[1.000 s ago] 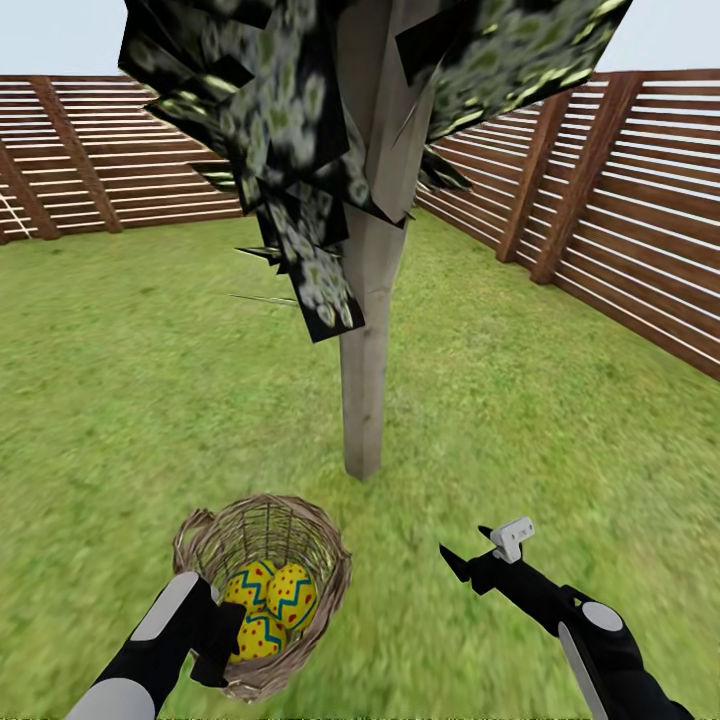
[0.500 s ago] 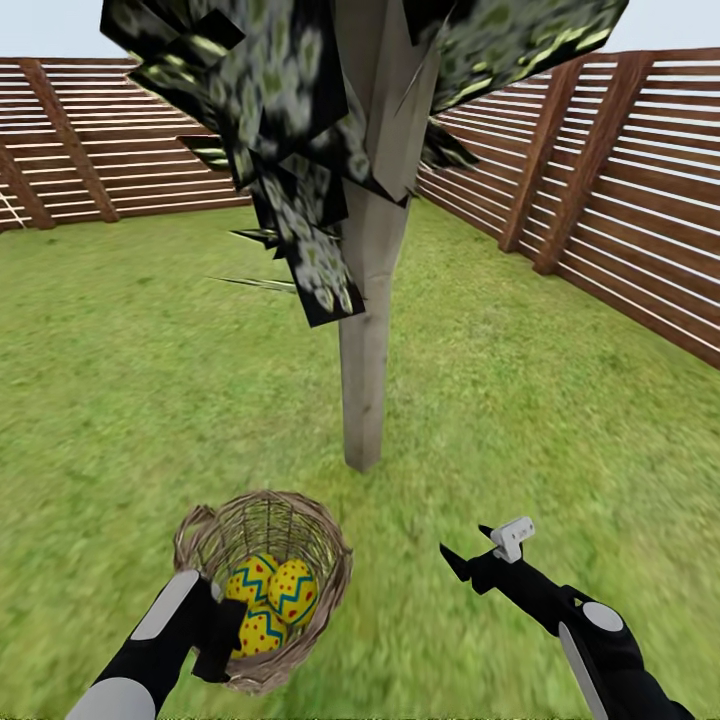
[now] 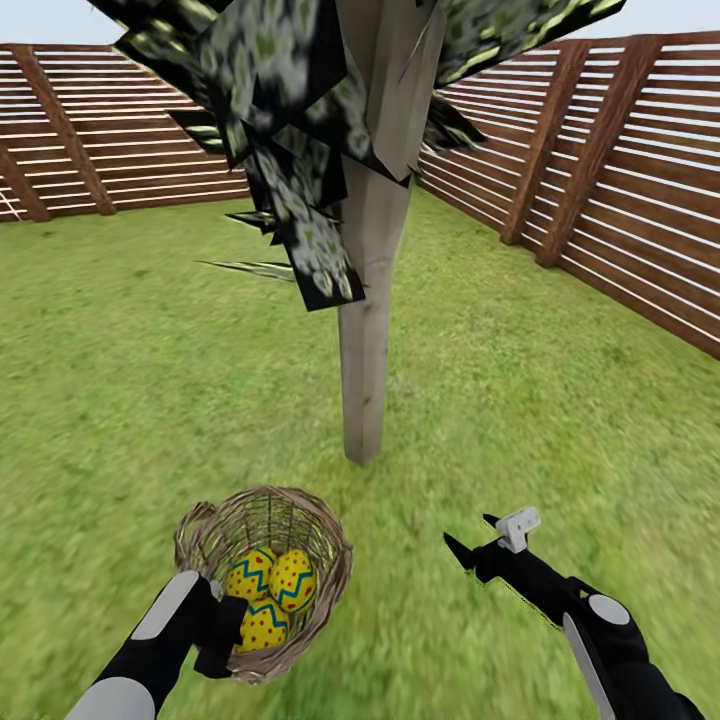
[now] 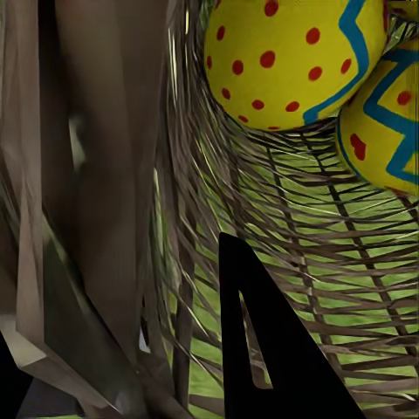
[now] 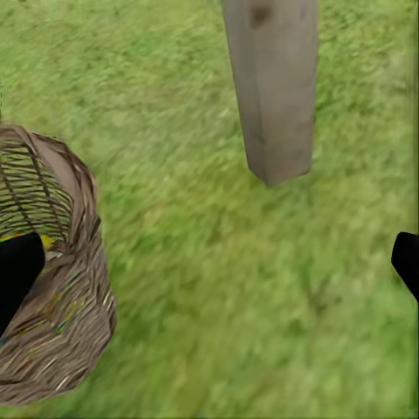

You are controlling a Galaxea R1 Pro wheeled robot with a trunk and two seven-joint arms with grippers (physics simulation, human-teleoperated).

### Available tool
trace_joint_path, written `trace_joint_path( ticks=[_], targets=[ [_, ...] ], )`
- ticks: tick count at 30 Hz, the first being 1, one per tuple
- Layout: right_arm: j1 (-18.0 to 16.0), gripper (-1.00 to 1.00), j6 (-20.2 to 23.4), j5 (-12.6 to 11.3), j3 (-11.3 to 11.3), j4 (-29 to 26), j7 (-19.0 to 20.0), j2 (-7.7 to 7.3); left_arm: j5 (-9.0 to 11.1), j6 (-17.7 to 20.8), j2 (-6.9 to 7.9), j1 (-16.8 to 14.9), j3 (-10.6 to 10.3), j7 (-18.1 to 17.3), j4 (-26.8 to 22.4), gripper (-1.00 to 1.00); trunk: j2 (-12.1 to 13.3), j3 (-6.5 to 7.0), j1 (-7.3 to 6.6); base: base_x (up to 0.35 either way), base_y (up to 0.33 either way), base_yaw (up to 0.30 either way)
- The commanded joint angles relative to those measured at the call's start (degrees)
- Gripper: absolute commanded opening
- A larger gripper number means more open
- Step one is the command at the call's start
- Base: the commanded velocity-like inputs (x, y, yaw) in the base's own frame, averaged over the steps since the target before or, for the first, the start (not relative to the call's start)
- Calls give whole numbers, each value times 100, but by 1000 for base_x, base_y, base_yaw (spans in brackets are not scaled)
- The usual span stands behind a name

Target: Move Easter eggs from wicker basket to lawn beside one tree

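Left jaws [image 3: 222, 640] clamp wicker basket [image 3: 325, 545] rim

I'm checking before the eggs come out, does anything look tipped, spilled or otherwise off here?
Nothing stands out. The wicker basket is upright, gripped at its rim by the left gripper, with all three Easter eggs inside and none on the lawn. The right gripper is open and empty, near the tree.

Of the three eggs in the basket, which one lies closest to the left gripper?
The lowest egg, red-dotted, lies right beside the left gripper at the wicker basket rim. The other two eggs, showing blue zigzags, sit farther in, toward the tree.
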Motion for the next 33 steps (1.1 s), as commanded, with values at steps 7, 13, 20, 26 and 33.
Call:
trace_joint_path(
  ticks=[7, 13, 20, 26, 33],
  targets=[
    [-328, 100, 29, 19, -100, -25, -32, -215, 22, 52, -39, -44, 4, 30, -44, -100, -285, -132, 154, 0, 0, 0],
    [-334, 100, -216, 10, -449, -13, -21, -237, 31, 87, -59, -64, 3, 2, -42, -100, -526, -282, 286, 0, 0, 0],
    [-334, 100, -217, 10, -450, -12, -21, -236, 7, 86, -36, -127, 3, -190, 35, -100, -806, -464, 440, 0, 0, 0],
    [-334, 100, -214, 10, -450, -12, -21, -236, -4, 78, -35, -140, -5, -251, 81, -100, -1047, -619, 572, 0, 0, 0],
    [-334, 100, -213, 10, -450, -12, -21, -236, -4, 71, -44, -184, -3, -251, 174, -100, -1328, -798, 725, 0, 0, 0]
  ],
)
